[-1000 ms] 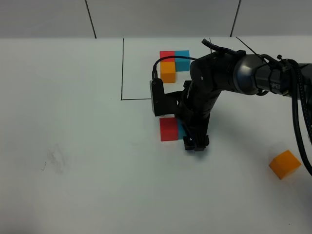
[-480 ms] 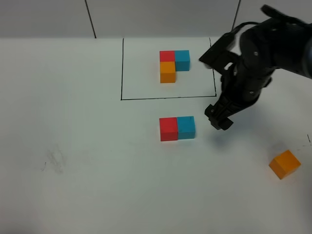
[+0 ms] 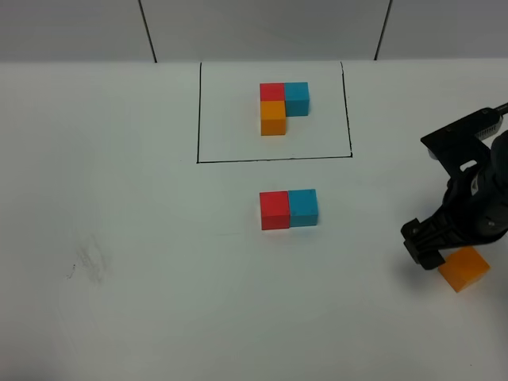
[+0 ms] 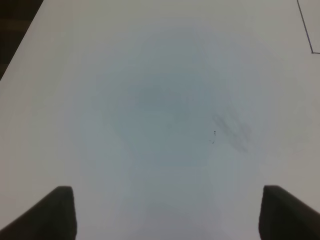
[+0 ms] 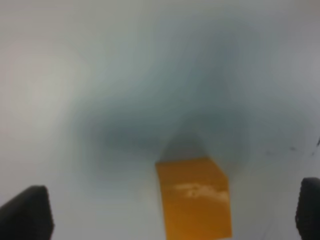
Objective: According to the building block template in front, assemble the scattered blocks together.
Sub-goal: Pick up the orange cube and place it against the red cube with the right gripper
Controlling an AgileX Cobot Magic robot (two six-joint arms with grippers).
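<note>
The template (image 3: 283, 106), a red, sky-blue and orange L-shaped cluster, sits inside the black drawn rectangle at the back. Below the frame, the loose red cube (image 3: 275, 210) and loose sky-blue cube (image 3: 303, 207) stand side by side, touching. The loose orange cube (image 3: 465, 268) lies at the front right, partly under my right gripper (image 3: 425, 254). In the right wrist view the orange cube (image 5: 195, 196) lies between the spread fingertips (image 5: 27, 212), untouched; the gripper is open. My left gripper (image 4: 167, 212) is open over bare table, out of the exterior view.
The white table (image 3: 143, 262) has a faint smudge (image 3: 87, 262) at the front left, which also shows in the left wrist view (image 4: 231, 131). The table's left edge shows in the left wrist view (image 4: 20, 50).
My right gripper left the red and blue pair, swung right and forward, and now hovers over the orange cube. The red and blue cubes stay joined.
</note>
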